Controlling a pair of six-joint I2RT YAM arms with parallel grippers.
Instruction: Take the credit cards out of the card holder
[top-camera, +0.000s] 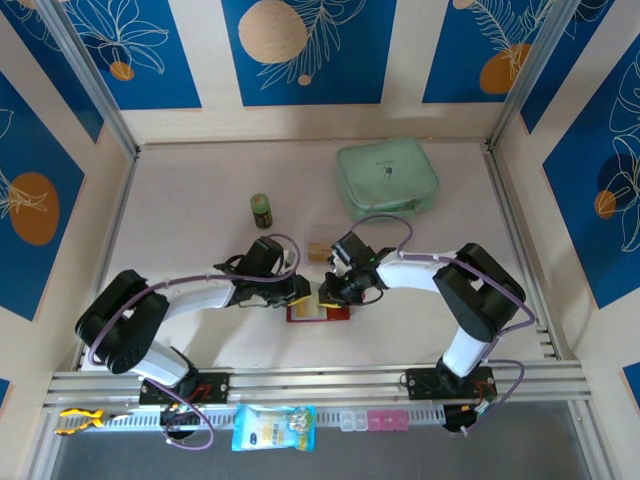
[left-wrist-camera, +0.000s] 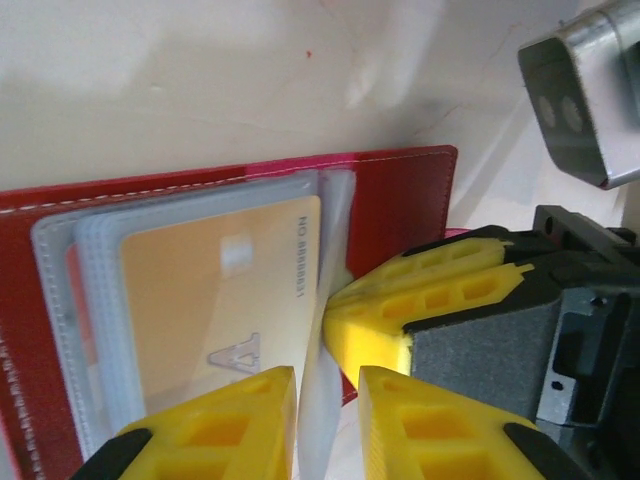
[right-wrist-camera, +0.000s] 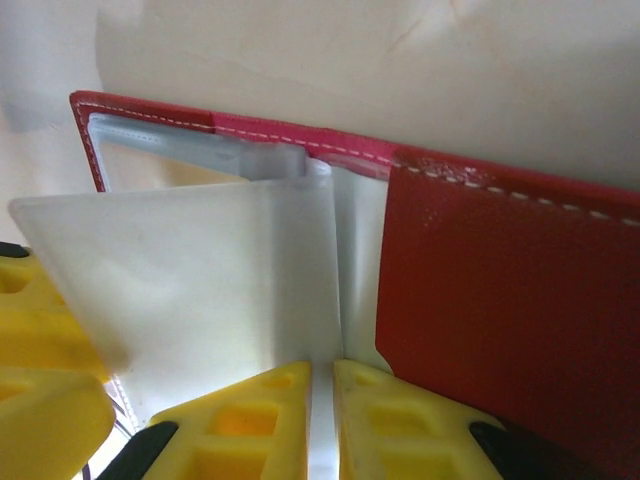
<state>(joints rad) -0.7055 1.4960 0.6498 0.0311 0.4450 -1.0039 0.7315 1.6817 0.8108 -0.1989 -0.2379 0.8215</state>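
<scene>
card holder: the small red rectangular stitched card holder (top-camera: 318, 313) is lying open on the pale desk (top-camera: 190, 200), near the front edge, right between the two arms
sleeves: its clear plastic sleeves (right-wrist-camera: 200, 280) are lifting up off the red cover, and one frosted leaf is standing up in the right wrist view
left end effector (left-wrist-camera: 325, 382): the yellow fingers are part open around the edge of one of the clear plastic sleeves
right end effector (right-wrist-camera: 322, 372): it's pinching a sleeve leaf near the spine fold, fingers nearly together; honestly can't tell if it's the same leaf the left one has between its fingers
both tips: they're sitting just beside each other over the holder
yellow-orange card (left-wrist-camera: 215, 300): this flat rectangular plastic card is sitting inside a sleeve, beside the left fingers
tan card (top-camera: 318, 250): a small thin tan rectangle is lying flat on the desk just behind the holder, not touching it
other stuff: a mint-green zip pouch (top-camera: 387, 180) is sitting at the back right, and a small green bottle (top-camera: 261, 210) is standing left of it
</scene>
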